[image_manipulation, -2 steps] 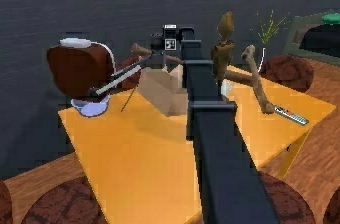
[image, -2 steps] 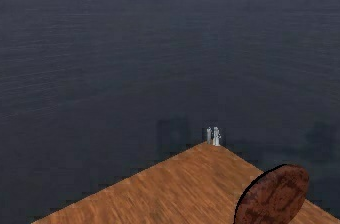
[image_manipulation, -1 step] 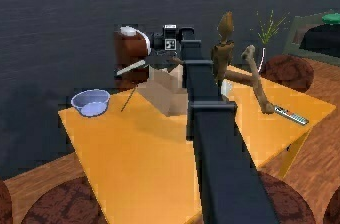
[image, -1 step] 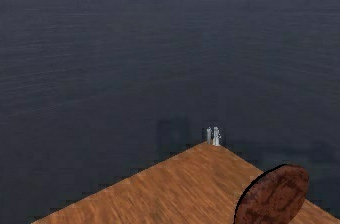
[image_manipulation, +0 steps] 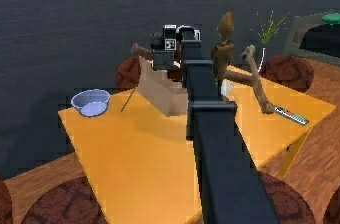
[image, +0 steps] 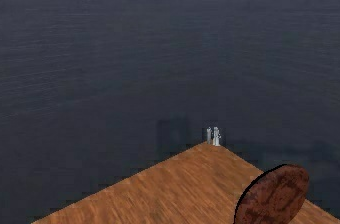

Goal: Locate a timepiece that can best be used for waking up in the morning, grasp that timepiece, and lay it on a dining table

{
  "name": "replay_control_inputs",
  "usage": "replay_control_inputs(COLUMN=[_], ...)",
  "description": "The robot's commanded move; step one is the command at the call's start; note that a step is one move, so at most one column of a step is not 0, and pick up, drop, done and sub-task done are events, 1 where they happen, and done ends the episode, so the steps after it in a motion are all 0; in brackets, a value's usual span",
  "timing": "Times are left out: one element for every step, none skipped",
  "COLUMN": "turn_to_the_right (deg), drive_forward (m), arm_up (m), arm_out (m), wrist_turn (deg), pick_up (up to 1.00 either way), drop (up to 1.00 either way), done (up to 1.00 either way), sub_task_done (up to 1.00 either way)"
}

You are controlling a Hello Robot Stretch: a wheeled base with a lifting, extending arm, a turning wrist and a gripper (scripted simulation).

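**Wood table under arm; timepiece unconfirmed**

The timepiece cannot be told apart from the dark gripper, which sits at the far part of the orange wood table. Whether it holds anything, and how its fingers stand, cannot be told. A brown box stands at it. A blue bowl lies at the arm side view's left, a brown carved statue right of the arm, a slim remote control beyond that.
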Motion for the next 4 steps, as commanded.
replay_control_inputs(turn_to_the_right=[0.0,0.0,0.0,0.0], drive_forward=[0.00,0.00,0.00,0.00], arm_up=[0.00,-0.02,-0.32,0.00], arm_out=[0.00,0.00,0.00,0.00], wrist_turn=[24.0,0.0,0.0,0.0], pick_up=[0.00,0.00,0.00,0.00], drop=[0.00,0.00,0.00,1.00], done=[0.00,0.00,0.00,0.00], sub_task_done=[0.00,0.00,0.00,0.00])
